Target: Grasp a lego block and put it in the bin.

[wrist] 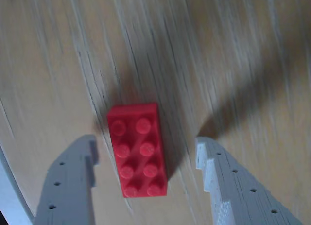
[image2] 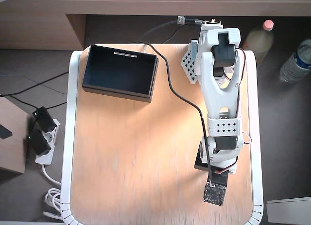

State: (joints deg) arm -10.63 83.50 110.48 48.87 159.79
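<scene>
1. The gripper [wrist: 146,154] is spread wide in the wrist view, its 2 grey fingers [wrist: 73,181] on either side of the brick, touching neither side.
2. 1 red lego block [wrist: 137,149] lies flat on the wooden bench [wrist: 218,50] between them, showing 8 studs in 2 rows of 4.
3. In the overhead view, 1 black bin [image2: 120,72] sits at the bench's upper left corner, well apart from the arm [image2: 219,84] on the right side.
4. 2 bottles [image2: 257,38] stand off the bench at upper right; the block is hidden under the arm here.
</scene>
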